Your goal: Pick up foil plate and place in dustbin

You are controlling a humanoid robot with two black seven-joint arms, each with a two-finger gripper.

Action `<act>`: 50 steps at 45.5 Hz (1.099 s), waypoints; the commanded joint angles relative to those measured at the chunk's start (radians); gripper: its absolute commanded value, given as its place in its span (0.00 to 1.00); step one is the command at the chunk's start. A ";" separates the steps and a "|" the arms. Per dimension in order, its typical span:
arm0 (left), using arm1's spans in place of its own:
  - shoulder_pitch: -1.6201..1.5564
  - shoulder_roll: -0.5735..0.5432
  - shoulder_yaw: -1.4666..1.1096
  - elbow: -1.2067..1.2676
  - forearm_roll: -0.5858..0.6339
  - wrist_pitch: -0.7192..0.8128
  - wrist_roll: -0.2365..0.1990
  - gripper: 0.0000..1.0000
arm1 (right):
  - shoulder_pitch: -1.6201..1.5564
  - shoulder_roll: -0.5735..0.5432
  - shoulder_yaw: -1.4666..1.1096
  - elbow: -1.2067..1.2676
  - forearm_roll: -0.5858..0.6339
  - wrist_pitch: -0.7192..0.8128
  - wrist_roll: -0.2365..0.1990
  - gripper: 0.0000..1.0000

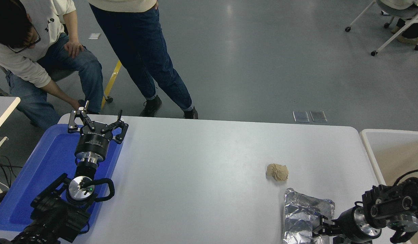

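Note:
The foil plate (302, 211) is a shiny crinkled silver tray lying on the white table near its front right edge, partly cut off by the picture's bottom. My right gripper (320, 229) comes in from the lower right and sits at the plate's right edge, touching or overlapping the foil. The dustbin (369, 146), with an off-white rim and beige inside walls, stands just off the table's right end. My left gripper (97, 118) is parked open and empty over the blue tray at the lower left.
A small crumpled tan paper ball (277, 171) lies just behind the foil plate. A flat blue tray (42, 169) sits at the table's left. Two people are at the far left side, one seated and bending down, one standing.

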 commanded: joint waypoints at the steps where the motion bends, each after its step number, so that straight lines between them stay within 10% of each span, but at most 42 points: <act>1: 0.000 0.000 0.001 0.000 0.000 0.000 0.000 1.00 | 0.001 0.002 0.000 0.001 0.072 -0.007 0.001 0.44; 9: 0.000 0.000 -0.001 0.000 0.000 0.000 0.000 1.00 | 0.000 0.003 -0.002 0.014 0.138 0.010 0.000 0.00; 35: 0.000 0.000 0.001 -0.001 0.000 0.000 0.000 1.00 | 0.017 -0.009 -0.015 0.036 0.135 0.012 -0.003 0.00; 50: -0.002 0.000 0.001 -0.001 0.002 0.000 0.000 1.00 | 0.191 -0.124 -0.037 0.108 0.060 0.143 -0.100 0.00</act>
